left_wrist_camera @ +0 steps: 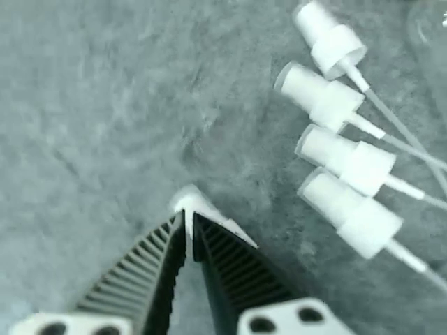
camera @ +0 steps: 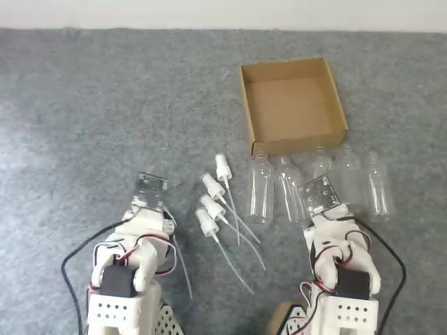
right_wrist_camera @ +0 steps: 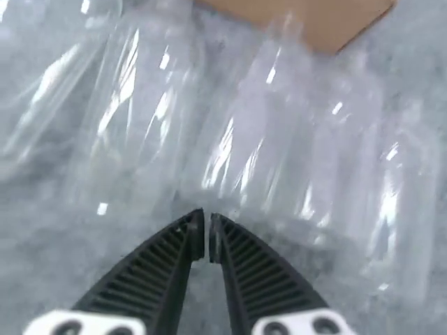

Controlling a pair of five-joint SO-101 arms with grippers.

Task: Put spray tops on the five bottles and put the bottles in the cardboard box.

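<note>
cardboard box (camera: 246,105) upper right of centre in high view. five bottles (camera: 260,190) in row just below it, side by side. four spray tops (camera: 211,206) left of bottles, mid frame. fifth spray top (left_wrist_camera: 201,209) at left gripper (left_wrist_camera: 188,227) tips, lower left.

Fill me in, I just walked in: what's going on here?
Nothing is assembled yet. Five clear bottles lie uncapped in a row beside the cardboard box, none inside it. Four spray tops lie loose on the grey table. The left gripper is shut with a fifth spray top at its tips; whether it pinches it is unclear. The right gripper hangs shut above the bottles.
</note>
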